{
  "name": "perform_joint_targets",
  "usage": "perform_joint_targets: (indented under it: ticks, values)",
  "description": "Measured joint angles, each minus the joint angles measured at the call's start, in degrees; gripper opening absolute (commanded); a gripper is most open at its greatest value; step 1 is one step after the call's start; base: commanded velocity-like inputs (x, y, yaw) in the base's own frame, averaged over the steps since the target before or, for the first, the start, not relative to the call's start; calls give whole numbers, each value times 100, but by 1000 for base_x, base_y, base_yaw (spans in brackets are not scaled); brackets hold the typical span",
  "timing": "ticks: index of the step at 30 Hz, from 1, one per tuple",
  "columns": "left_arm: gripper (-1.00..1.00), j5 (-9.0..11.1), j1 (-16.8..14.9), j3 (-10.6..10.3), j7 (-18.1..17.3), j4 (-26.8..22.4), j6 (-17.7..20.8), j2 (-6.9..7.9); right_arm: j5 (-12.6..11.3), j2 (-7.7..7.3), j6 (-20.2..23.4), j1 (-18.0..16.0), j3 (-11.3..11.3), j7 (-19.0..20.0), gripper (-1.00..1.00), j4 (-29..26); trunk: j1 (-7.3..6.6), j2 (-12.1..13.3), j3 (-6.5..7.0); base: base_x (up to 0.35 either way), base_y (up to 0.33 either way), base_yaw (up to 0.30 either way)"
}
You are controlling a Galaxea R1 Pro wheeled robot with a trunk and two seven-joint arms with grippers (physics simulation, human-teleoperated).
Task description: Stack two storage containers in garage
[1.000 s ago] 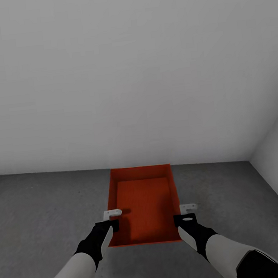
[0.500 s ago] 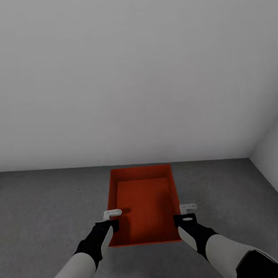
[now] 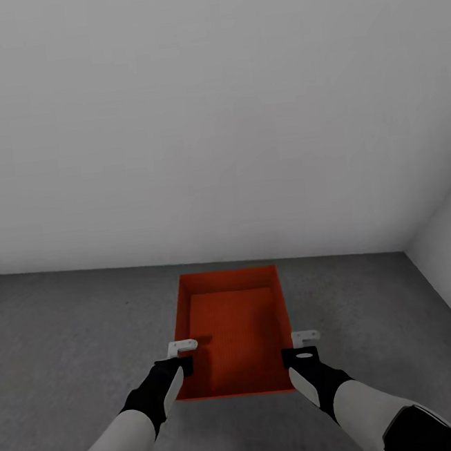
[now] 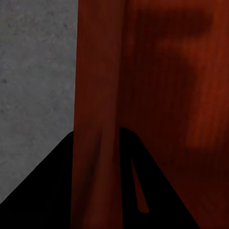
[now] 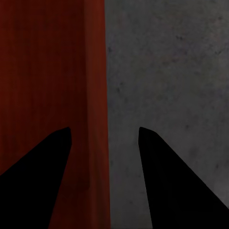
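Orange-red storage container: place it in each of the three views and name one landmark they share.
Head view: storage container low at centre, between the left gripper and the right gripper.
Left wrist view: its side wall runs between the fingers.
Right wrist view: its side wall stands between the fingers.
Shared landmark: grey concrete floor beside it.

Orange-red, finely ribbed storage container (image 3: 232, 322); dark grey mottled floor (image 3: 71, 339); plain pale grey walls (image 3: 207, 116)

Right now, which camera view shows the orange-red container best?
The head view: the whole storage container shows there, over the grey floor, between the left gripper and right gripper. Each wrist view gives a close strip of one side wall between dark fingers.
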Motion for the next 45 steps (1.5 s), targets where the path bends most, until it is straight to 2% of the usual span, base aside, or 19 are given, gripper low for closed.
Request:
perform_joint_targets:
  ticks: [45]
  values:
    - [-100,7,0,-2,0,-5,-5,2,14,0,-1,0,-7,-1,-100,-9,0,0,-418,0,0,0]
